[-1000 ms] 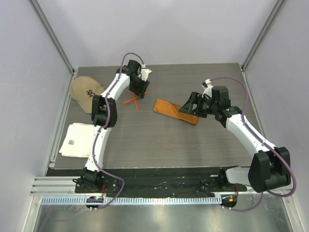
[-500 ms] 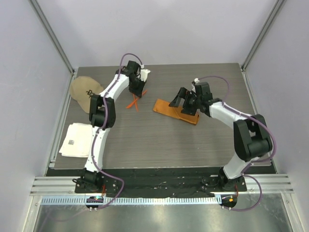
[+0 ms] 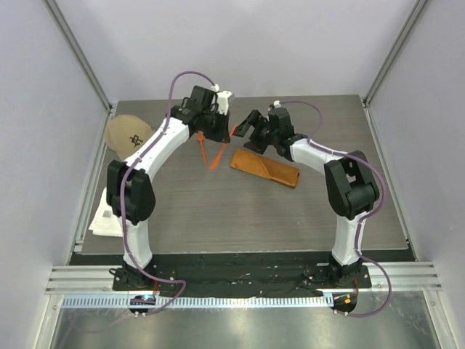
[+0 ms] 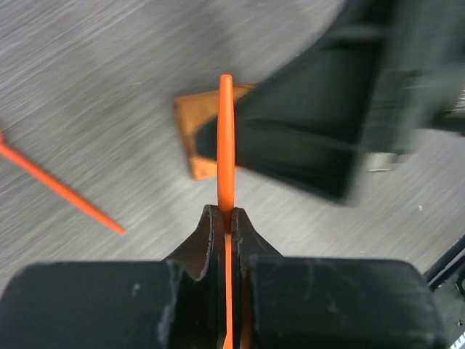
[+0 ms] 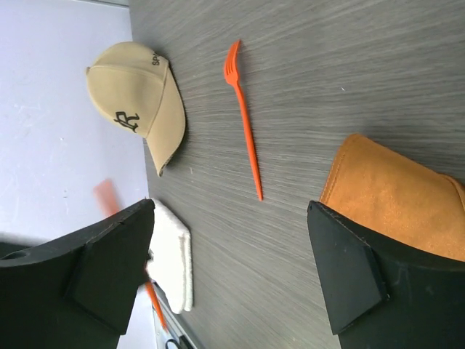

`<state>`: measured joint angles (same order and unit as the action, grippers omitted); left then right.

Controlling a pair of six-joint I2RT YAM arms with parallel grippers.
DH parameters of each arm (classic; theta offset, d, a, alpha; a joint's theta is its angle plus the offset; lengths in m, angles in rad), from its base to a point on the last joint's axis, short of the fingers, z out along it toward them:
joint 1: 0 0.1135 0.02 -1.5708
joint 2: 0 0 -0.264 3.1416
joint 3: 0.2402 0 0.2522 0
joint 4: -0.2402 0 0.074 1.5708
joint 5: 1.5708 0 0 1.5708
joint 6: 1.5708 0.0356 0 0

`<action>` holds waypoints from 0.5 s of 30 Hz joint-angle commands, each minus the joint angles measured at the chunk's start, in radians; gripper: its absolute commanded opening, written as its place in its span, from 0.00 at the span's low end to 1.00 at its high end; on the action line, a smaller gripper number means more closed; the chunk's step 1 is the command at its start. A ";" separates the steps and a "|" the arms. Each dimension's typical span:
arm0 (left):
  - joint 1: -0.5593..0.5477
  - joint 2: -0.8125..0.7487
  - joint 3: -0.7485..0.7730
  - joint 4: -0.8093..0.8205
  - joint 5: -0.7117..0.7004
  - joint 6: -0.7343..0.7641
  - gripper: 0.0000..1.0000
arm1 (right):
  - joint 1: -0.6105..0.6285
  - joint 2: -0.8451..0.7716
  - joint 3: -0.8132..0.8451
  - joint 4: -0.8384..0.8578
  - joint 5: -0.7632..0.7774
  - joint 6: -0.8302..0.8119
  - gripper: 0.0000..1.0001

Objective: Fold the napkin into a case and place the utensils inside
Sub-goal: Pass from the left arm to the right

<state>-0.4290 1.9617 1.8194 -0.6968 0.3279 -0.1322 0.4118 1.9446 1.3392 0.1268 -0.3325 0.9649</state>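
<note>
Grey desk (image 3: 218, 218), pale walls. Handover step: left fingers (image 4: 209, 229) pinch lifted utensil (image 4: 226, 145), tip toward case (image 3: 265, 169) mid-desk. Right fingers (image 5: 349, 269) spread over case end. Fork (image 5: 245, 120) on desk. Next: right fingers close on utensil, left let go.

Left arm (image 3: 161, 138), right arm (image 3: 312, 151) — white shells, black joints; purple cables (image 3: 190, 73) looped alongside; jaws matte black.

Tan cap (image 3: 125, 135) (black logo), white towel (image 5: 175, 263) near it, grey table (image 3: 254, 211)

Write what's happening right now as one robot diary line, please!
left gripper: shut on utensil, lifted | right gripper: open near case | fork: on table
</note>
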 commanded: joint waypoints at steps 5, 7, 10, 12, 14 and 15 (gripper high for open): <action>-0.115 -0.027 0.000 -0.006 -0.047 -0.030 0.00 | 0.021 0.004 -0.012 0.112 0.023 0.063 0.89; -0.126 -0.020 0.018 -0.013 -0.043 -0.026 0.00 | 0.019 0.001 -0.028 0.131 -0.012 0.078 0.82; -0.129 -0.006 0.035 -0.038 -0.114 -0.012 0.00 | 0.015 -0.083 -0.109 0.128 0.026 0.054 0.85; -0.129 0.020 0.066 -0.082 -0.125 -0.017 0.00 | 0.001 -0.136 -0.159 0.109 0.050 -0.008 0.87; -0.129 0.026 0.061 -0.083 -0.125 -0.035 0.00 | -0.016 -0.197 -0.184 0.109 0.061 -0.020 0.88; -0.129 0.023 0.045 -0.061 -0.124 -0.041 0.00 | -0.019 -0.210 -0.196 0.109 0.059 -0.026 0.88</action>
<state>-0.5533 1.9717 1.8450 -0.7368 0.2211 -0.1520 0.4122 1.8961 1.1728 0.1749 -0.3038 0.9886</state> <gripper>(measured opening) 0.027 0.875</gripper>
